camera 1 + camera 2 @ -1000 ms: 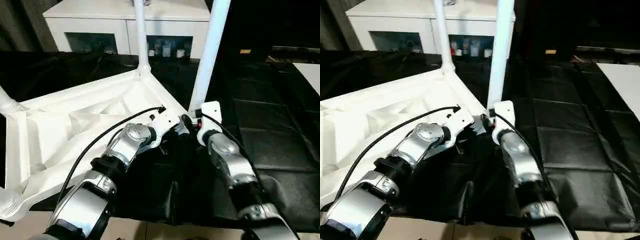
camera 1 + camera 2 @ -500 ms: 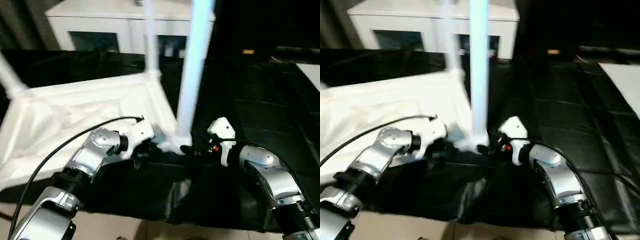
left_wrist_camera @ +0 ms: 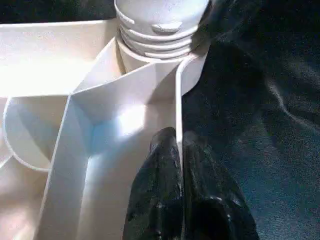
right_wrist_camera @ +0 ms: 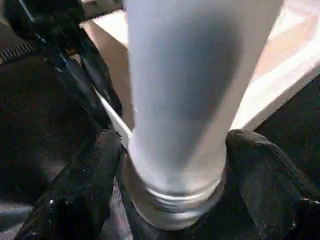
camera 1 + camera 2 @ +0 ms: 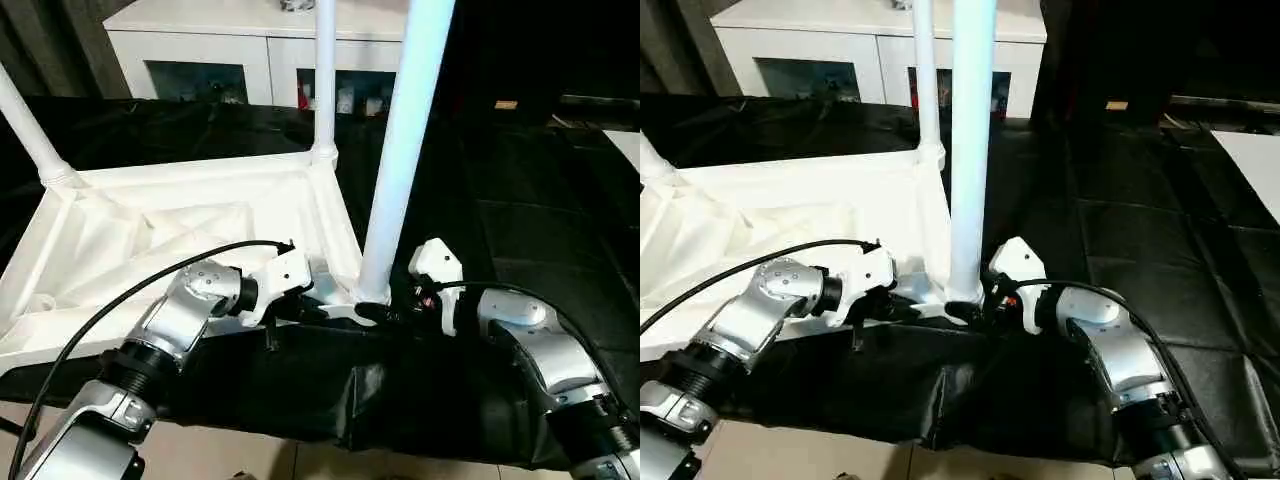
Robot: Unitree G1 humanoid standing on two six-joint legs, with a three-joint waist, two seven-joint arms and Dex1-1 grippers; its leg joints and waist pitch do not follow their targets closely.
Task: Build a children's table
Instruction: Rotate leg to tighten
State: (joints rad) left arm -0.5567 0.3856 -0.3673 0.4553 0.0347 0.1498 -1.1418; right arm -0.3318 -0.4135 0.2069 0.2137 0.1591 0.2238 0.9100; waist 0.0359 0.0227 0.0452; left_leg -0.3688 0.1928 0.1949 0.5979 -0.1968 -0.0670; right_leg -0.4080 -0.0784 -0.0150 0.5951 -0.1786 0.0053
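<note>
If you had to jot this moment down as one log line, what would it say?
table top: upside down on black sheet | left pincer: shut on rim | right pincer: around base of near corner leg

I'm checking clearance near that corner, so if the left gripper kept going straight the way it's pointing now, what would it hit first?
Probably the threaded base of the nearest leg. The left gripper is pinched on the tabletop's rim wall and points along it toward that corner socket, with nothing between them in the wrist view. Depth is hard to judge.
</note>
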